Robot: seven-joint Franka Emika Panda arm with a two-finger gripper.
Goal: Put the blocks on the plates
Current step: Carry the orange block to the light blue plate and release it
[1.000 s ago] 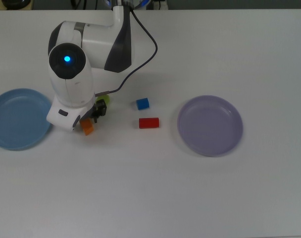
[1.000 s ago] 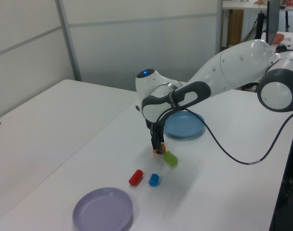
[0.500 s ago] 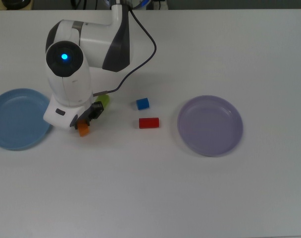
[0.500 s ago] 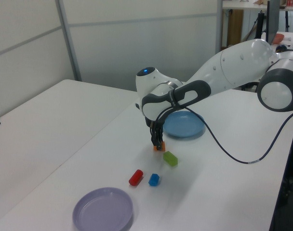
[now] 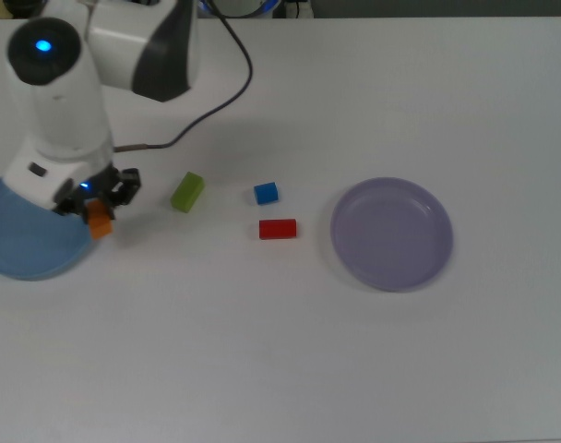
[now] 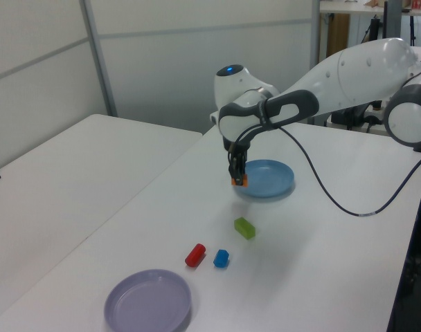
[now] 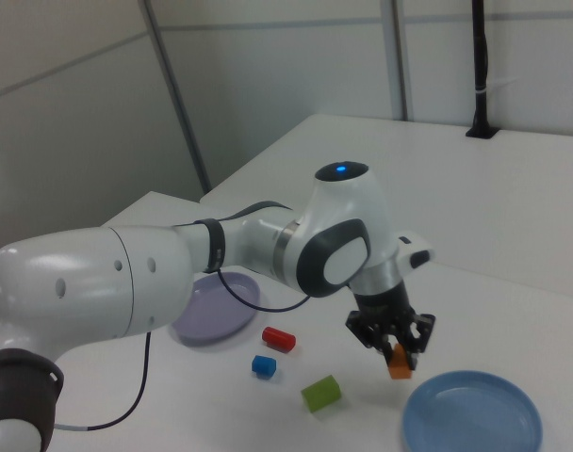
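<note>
Orange block [image 5: 100, 224] pinched in the gripper [image 5: 98, 205], lifted above the table at the light blue plate's [image 5: 22, 249] rim.

Fingers closed on the orange block, carried clear of the white table [image 5: 290, 351] at the plate edge nearest the other blocks. Lime-green block [image 5: 186, 192] on the table beside the gripper, to the top view's right, apart from it. Blue cube [image 5: 266, 193] and red block [image 5: 278, 229] farther right, close together. Lavender plate [image 5: 391, 233] beyond them, bare.

Lab — robot arm [image 7: 173, 273], partition walls [image 6: 196, 62].
</note>
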